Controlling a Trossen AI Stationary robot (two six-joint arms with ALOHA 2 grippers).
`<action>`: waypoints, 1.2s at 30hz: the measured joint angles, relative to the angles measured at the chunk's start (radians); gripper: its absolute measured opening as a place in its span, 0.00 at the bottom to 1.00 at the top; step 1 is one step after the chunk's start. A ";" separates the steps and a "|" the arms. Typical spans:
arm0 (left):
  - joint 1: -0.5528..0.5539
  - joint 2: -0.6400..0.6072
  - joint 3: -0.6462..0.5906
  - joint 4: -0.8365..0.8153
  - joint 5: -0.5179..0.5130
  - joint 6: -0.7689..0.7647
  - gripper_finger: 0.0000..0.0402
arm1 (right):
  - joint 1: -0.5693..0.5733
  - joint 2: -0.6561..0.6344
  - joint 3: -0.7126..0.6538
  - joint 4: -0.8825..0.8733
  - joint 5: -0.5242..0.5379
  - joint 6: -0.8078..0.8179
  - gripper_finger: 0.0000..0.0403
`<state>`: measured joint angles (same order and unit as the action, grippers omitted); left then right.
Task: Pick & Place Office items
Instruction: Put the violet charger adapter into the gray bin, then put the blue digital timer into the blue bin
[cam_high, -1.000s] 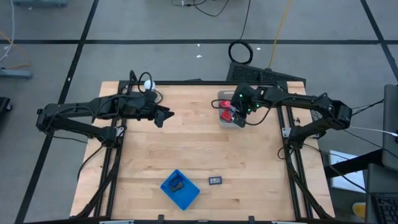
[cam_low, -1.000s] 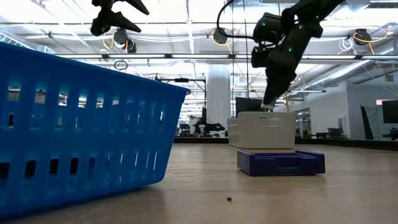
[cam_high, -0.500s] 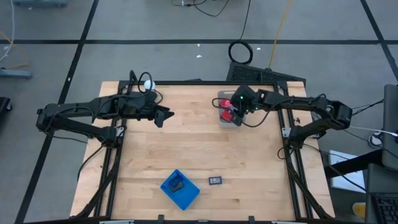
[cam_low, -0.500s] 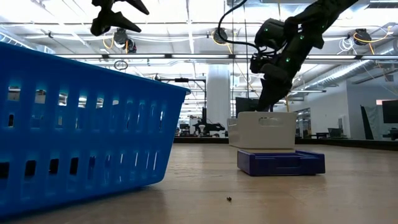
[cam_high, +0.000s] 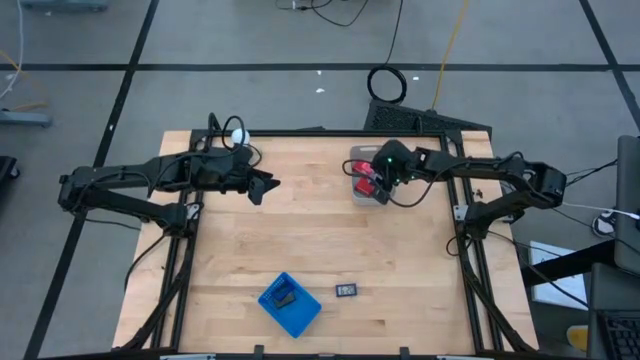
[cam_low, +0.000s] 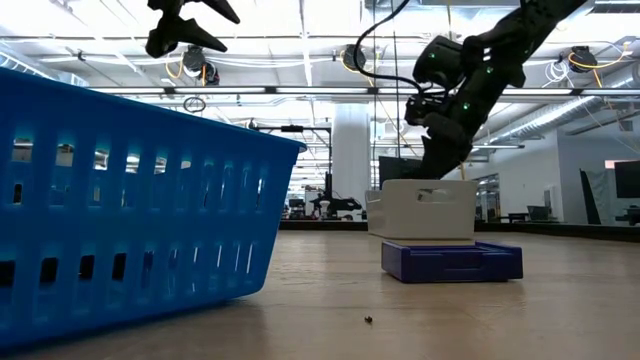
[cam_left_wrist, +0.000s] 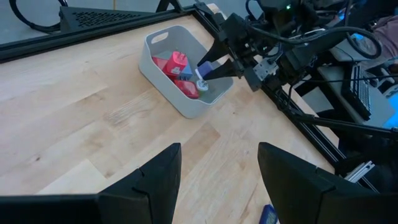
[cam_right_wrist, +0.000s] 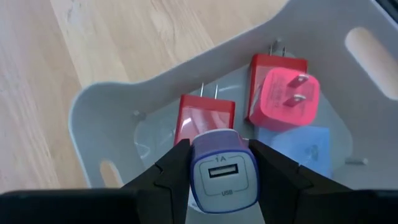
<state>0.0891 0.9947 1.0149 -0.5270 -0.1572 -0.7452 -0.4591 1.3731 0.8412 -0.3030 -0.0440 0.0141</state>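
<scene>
Right hand (cam_right_wrist: 222, 163), gripping purple charger (cam_right_wrist: 222, 169), has lowered into bin (cam_right_wrist: 112, 99).

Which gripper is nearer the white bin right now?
Right. The right gripper hangs over the white bin, gripping a blue charger; the left gripper waits open, well away.
</scene>
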 joint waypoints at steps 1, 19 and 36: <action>0.000 0.000 0.000 0.000 0.000 0.000 0.53 | 0.000 0.000 -0.002 0.000 0.006 0.000 0.32; 0.000 0.000 0.000 0.000 0.001 -0.025 0.53 | 0.002 0.000 -0.005 0.110 0.018 0.004 0.59; 0.000 0.000 0.000 0.057 0.112 0.047 0.53 | 0.003 -0.264 -0.005 0.109 0.018 0.101 0.61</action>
<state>0.0891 0.9949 1.0145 -0.4698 -0.0448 -0.6984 -0.4564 1.1095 0.8364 -0.1944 -0.0265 0.1150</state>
